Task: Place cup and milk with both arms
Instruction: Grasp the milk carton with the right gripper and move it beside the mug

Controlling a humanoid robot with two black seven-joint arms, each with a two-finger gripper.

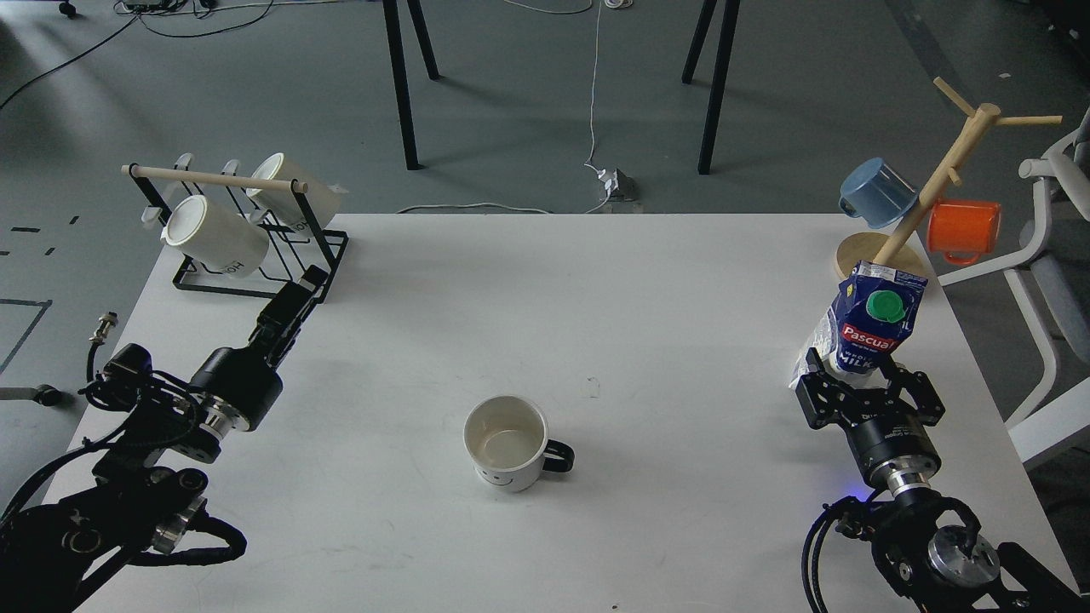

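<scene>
The cup [506, 443], a white mug with a black handle and a small smiley face, stands upright and empty at the table's front centre, with no gripper near it. The milk [875, 319], a blue and white carton with a green cap and a red "Pascual" label, stands upright at the right side of the table. My right gripper [862, 375] has a finger on each side of the carton's base and grips it; the base itself is hidden. My left gripper [298, 294] points at the black wire rack, far from the cup. Its fingers look like one dark shape.
A black wire rack [255, 285] with two cream mugs stands at the back left. A wooden mug tree [928, 187] with a blue cup and an orange cup stands at the back right, just behind the milk. A white chair [1052, 281] is beyond the table's right edge.
</scene>
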